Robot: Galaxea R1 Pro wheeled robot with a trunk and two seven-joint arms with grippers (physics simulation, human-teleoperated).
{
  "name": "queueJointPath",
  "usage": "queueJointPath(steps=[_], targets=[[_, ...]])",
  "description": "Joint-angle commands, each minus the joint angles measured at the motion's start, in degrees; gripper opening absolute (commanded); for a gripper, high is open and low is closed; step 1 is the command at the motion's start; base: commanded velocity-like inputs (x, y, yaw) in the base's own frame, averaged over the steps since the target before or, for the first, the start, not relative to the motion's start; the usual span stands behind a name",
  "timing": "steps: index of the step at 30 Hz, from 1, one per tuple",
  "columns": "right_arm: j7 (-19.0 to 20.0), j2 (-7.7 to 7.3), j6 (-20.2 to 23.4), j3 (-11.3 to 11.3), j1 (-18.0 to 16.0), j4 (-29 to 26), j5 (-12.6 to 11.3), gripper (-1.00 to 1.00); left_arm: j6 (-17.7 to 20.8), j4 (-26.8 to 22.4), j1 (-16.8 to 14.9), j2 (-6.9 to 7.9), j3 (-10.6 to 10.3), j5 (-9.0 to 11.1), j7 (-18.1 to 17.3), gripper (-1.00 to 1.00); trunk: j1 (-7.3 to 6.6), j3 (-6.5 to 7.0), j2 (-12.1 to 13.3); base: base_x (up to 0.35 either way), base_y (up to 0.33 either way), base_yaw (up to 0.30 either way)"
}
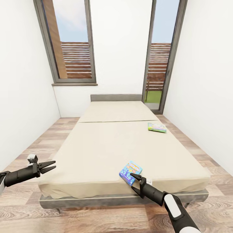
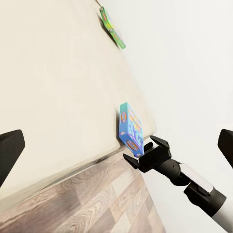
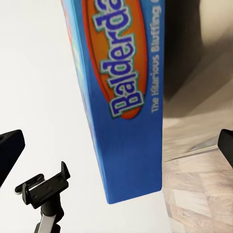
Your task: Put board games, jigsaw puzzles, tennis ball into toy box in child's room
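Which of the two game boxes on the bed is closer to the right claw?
The blue box at the foot edge of the bed, right in front of the right claw. The green box lies farther up, near the bed's right edge.

The bed (image 1: 106, 145) carries two board games: a blue box (image 1: 130, 172) (lettered "Balderdash") near its foot at 5 o'clock, and a green box (image 1: 157, 127) toward 2 o'clock.
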Motion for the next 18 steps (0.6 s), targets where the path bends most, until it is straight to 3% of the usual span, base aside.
queueJointPath(steps=[1, 18], targets=[[0.2, 0.07, 0.3, -0.3, 0.0, 0.0, 0.2, 1.0, 0.6, 0.0, 0.0, 0.01, 0.0, -0.1, -0.2, 1.0, -0.01, -0.06, 0.0, 0.0, 0.003, 0.0], [0.2, 0.07, 0.3, -0.3, 0.0, 0.0, 0.2, 1.0, 0.6, 0.0, 0.0, 0.01, 0.0, -0.1, -0.2, 1.0, -0.01, -0.06, 0.0, 0.0, 0.02, 0.0]])
